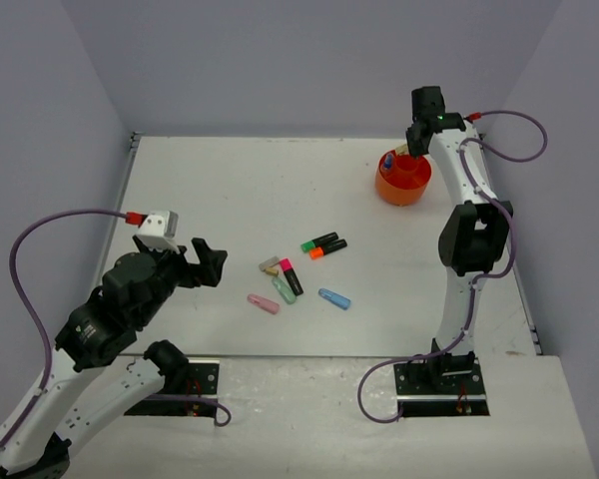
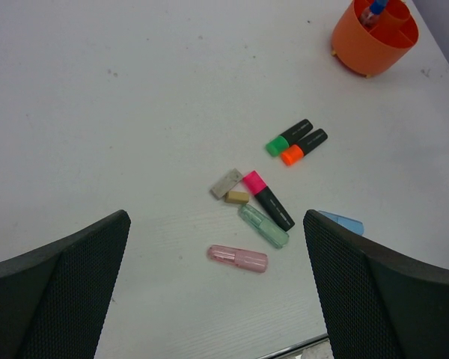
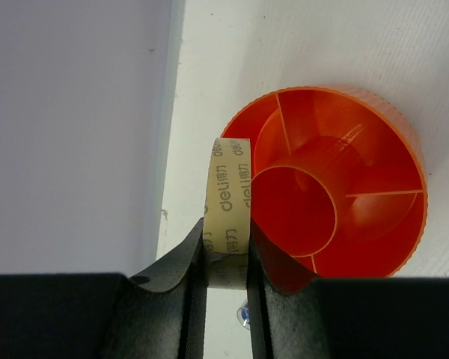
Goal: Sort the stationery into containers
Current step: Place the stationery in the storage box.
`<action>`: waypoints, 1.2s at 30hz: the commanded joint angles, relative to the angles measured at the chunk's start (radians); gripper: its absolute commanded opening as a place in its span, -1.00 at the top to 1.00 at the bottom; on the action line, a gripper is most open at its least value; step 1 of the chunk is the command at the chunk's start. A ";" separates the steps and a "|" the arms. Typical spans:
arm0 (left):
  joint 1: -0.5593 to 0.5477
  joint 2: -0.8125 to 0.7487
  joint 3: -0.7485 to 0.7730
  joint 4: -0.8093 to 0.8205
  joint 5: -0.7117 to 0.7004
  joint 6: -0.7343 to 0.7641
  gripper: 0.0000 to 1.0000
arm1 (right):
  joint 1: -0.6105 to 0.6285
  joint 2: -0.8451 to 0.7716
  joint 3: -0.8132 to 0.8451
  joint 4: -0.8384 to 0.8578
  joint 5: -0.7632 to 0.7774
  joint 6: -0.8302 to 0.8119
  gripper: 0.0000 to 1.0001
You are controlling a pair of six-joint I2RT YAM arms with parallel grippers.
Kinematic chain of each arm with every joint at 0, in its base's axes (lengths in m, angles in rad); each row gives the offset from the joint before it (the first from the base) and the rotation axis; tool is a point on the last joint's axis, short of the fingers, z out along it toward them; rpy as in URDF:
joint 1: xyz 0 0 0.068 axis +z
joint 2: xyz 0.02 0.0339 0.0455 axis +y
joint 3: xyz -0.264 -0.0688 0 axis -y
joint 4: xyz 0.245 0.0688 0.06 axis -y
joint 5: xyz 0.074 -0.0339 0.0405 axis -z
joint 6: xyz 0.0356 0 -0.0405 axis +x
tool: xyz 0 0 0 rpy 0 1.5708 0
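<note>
The roll of tan tape is the piece in hand. It stands on edge, printed face toward the wrist camera, pinched across its width by the right claw, whose fingers are clamped on its two flat sides. It hangs over the rim of the orange tub, on the side nearest the wall, above an outer compartment and just beside the round middle cup. The tub sits in the far right corner of the surface. A blue-tipped item already stands in it, too small to name.

The step looks like the drop-off of the tape. Whether the roll has cleared the rim or touches it cannot be told from these views. The next move calls for centring the roll over one compartment, clear of the thin dividers, and then parting the fingers. A roll released on edge could catch on a divider or roll off the rim.

Much sorting is left. Near the middle of the surface, toward the near edge, lie the green-capped highlighter and orange-capped highlighter side by side, the pink-capped highlighter, the green eraser, pink eraser and blue eraser, plus a grey piece and a tan piece.

The left claw hovers above the near left part, fingers wide apart and empty, facing that cluster.
</note>
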 commanded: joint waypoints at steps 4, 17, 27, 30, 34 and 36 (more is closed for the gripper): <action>0.000 -0.025 -0.005 0.026 -0.028 -0.016 -1.00 | -0.019 0.017 0.029 -0.035 0.060 0.028 1.00; 0.000 -0.040 -0.013 0.030 -0.040 -0.024 -1.00 | -0.021 -0.006 -0.013 0.033 0.006 0.001 1.00; 0.000 -0.047 -0.013 0.027 -0.049 -0.028 -1.00 | -0.022 0.010 0.010 -0.032 0.053 0.032 1.00; 0.000 -0.051 -0.013 0.027 -0.054 -0.030 -1.00 | -0.021 0.024 0.018 -0.030 0.039 0.032 1.00; -0.001 -0.057 -0.014 0.027 -0.055 -0.031 -1.00 | -0.022 0.038 0.025 -0.031 0.022 0.029 0.86; 0.000 -0.058 -0.013 0.027 -0.053 -0.031 -1.00 | -0.021 0.038 0.024 -0.029 0.021 0.030 0.73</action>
